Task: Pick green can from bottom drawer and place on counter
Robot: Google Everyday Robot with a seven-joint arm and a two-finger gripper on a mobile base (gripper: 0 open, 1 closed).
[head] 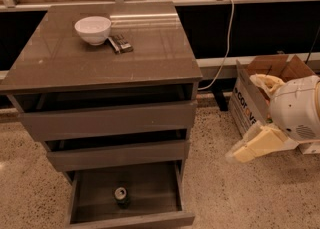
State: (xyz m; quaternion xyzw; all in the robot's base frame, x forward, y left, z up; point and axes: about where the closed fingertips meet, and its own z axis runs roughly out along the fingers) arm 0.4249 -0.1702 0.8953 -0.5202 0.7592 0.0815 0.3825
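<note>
The green can (121,196) stands upright in the open bottom drawer (150,193), near the middle of its front, silver top showing. The counter (150,48) is the glossy grey-brown top of the cabinet. My gripper (254,145) hangs at the right of the view, high over the floor beside the cabinet, well to the right of the drawer and above the can's level. It holds nothing that I can see.
A white bowl (93,29) and a small dark flat object (120,43) sit at the back left of the counter. The two upper drawers are slightly ajar. A cardboard box (250,93) stands on the floor at the right, behind my arm. A cable (226,48) hangs behind the cabinet.
</note>
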